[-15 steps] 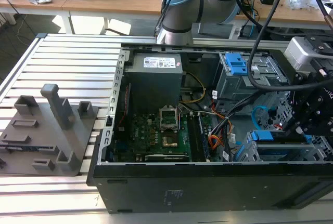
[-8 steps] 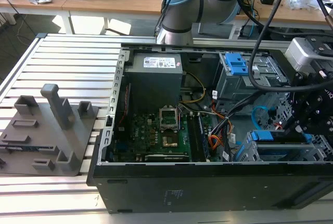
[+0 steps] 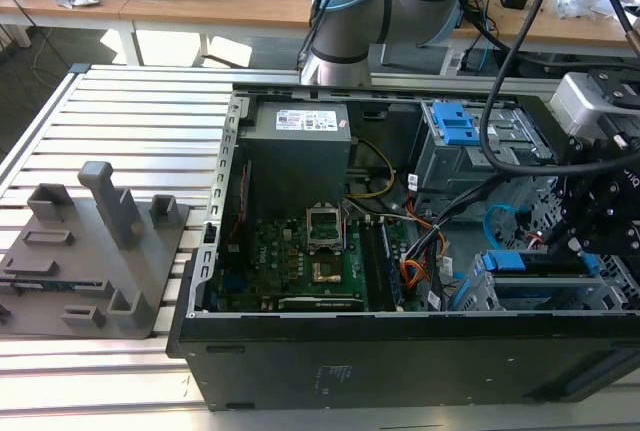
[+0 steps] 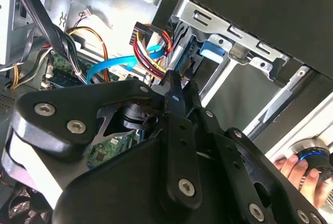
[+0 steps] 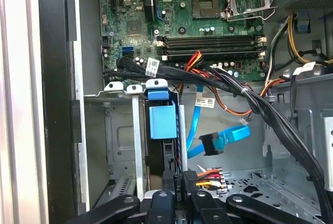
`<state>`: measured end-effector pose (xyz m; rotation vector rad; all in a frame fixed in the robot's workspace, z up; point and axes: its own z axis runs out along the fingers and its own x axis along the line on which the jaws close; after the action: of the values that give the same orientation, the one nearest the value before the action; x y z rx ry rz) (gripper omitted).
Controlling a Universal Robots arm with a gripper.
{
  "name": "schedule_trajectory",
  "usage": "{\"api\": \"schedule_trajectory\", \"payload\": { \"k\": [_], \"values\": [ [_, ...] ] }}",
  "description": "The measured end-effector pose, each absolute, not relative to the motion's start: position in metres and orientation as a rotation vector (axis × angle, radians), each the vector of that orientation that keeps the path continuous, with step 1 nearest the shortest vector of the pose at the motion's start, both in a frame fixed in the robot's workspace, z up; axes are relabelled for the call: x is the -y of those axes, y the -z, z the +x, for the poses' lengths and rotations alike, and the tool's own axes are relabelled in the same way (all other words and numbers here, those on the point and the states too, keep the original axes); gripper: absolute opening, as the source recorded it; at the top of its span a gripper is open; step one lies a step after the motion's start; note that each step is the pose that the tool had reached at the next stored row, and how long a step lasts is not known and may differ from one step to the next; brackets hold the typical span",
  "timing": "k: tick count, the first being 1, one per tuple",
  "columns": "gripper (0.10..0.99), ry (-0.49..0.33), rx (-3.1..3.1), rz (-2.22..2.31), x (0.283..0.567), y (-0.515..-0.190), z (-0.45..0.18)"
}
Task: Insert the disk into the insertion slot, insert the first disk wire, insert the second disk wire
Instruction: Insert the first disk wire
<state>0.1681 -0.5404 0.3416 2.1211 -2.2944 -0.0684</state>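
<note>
Exterior view, from its left: a grey fixture (image 3: 100,251) sits on the slatted table (image 3: 130,121), apart from the open computer case (image 3: 400,361). The motherboard (image 3: 300,261) occupies the case's middle. At that view's right stands the insertion slot (image 3: 500,296), with the disk (image 3: 530,263) already seated in it and its blue carrier showing along the top edge. The gripper (image 3: 575,241) hangs directly over the disk's end.

First wrist view: the disk (image 5: 162,121) stands in the insertion slot (image 5: 122,141). The gripper (image 5: 179,195) is clamped on the dark plug of the first disk wire (image 5: 208,173), held just at the disk's connector end; whether the plug is seated cannot be determined. The second disk wire (image 5: 229,136) hangs loose beside it, its plug clear of the disk and the gripper.

Second wrist view: the gripper (image 4: 174,81) points at the disk's end, with the first disk wire (image 4: 148,47) and the second disk wire (image 4: 106,67) just beyond. A hand (image 4: 299,169) rests outside the case.
</note>
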Motion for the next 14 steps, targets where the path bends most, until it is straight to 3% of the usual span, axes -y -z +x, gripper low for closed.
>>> {"api": "schedule_trajectory", "payload": {
  "k": [14],
  "values": [
    [0.184, 0.068, 2.295, 2.121, 0.5404, -0.3362, 0.1727]
  ]
}}
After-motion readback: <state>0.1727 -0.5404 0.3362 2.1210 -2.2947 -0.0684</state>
